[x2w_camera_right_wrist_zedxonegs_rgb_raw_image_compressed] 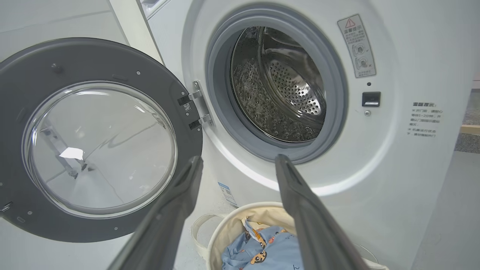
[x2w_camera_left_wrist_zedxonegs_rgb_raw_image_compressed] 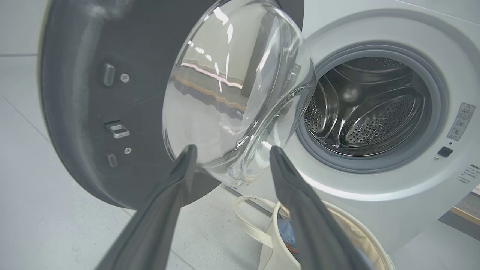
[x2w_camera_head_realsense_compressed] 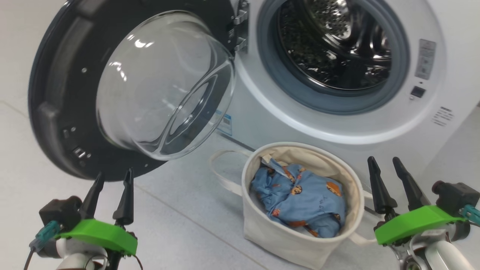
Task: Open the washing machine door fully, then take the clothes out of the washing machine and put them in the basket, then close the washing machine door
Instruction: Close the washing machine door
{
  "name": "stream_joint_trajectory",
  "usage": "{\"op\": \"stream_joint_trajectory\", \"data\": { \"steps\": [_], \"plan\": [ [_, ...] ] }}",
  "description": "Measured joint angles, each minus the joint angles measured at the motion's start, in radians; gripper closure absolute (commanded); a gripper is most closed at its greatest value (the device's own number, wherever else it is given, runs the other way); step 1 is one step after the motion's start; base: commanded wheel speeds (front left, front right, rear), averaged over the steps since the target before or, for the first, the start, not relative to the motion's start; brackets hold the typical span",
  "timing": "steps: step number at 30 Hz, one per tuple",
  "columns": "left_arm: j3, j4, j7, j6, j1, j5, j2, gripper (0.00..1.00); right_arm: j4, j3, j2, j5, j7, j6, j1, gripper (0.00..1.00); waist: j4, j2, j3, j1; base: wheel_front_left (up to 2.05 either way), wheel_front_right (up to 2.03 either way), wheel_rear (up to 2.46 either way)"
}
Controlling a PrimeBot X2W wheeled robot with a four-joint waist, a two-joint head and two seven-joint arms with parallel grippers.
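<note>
Head view: clothes [x2w_camera_head_realsense_compressed: 300,198] in the basket [x2w_camera_head_realsense_compressed: 270,232], washing machine door [x2w_camera_head_realsense_compressed: 48,93] open, left gripper [x2w_camera_head_realsense_compressed: 114,173] and right gripper [x2w_camera_head_realsense_compressed: 383,160] wide and empty; only closing seems left.

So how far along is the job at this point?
Done: the washing machine door stands wide open, and the clothes lie in the basket; the drum looks empty. In hand: nothing, since the left tool and right tool are both open and empty. Left: closing the door.
</note>
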Motion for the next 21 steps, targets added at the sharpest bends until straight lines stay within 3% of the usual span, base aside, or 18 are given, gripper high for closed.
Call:
{"op": "stream_joint_trajectory", "data": {
  "steps": [6, 21],
  "plan": [
    [0.006, -0.005, 0.000, 0.006, 0.000, 0.000, 0.001, 0.00, 0.000, 0.012, 0.000, 0.000, 0.001, 0.000, -0.004, 0.00, 0.037, 0.0000, 0.012, 0.0000, 0.00, 0.00, 0.00],
    [0.027, -0.035, 0.000, 0.021, 0.021, -0.001, 0.003, 0.00, 0.016, 0.047, -0.005, 0.008, 0.007, 0.000, -0.036, 0.00, 0.047, 0.0000, 0.039, 0.0000, 0.00, 0.00, 0.00]
  ]
}}
